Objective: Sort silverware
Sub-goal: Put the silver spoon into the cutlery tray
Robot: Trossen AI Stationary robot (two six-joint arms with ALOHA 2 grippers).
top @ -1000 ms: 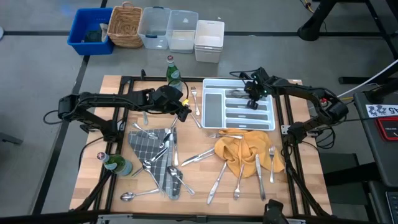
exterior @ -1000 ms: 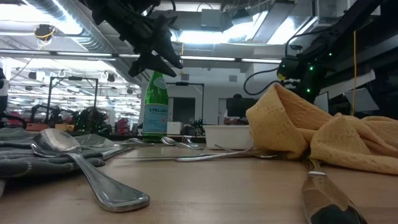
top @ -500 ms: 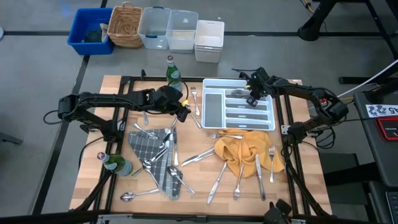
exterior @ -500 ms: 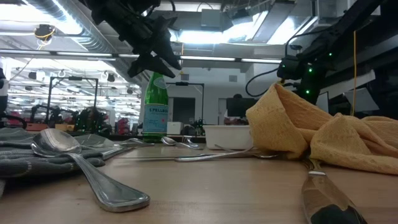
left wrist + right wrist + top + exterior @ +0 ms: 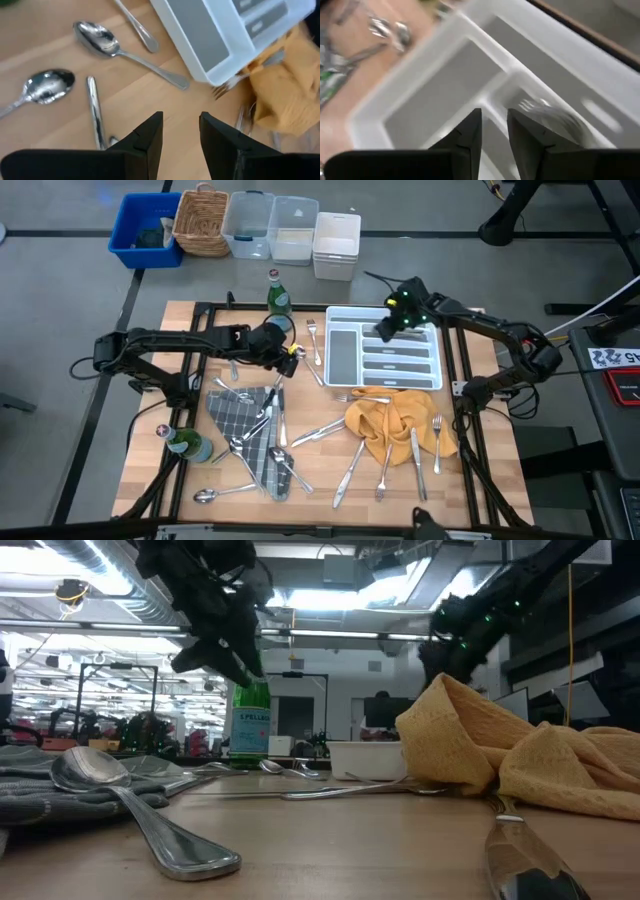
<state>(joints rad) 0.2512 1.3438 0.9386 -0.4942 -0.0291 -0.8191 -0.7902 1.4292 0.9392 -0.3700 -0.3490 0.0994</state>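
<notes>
Both hands moved: left hand (image 5: 290,352) shifted slightly left above tabletop (image 5: 310,480), fingers apart, empty. Right hand (image 5: 385,328) lifted off white tray (image 5: 384,347), narrow gap, empty; fork (image 5: 547,112) left in tray; silverware (image 5: 270,430) scattered.

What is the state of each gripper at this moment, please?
Left gripper: open, holding nothing, above the table beside the white tray.
Right gripper: open, holding nothing, over the white tray, where a fork lies.
</notes>
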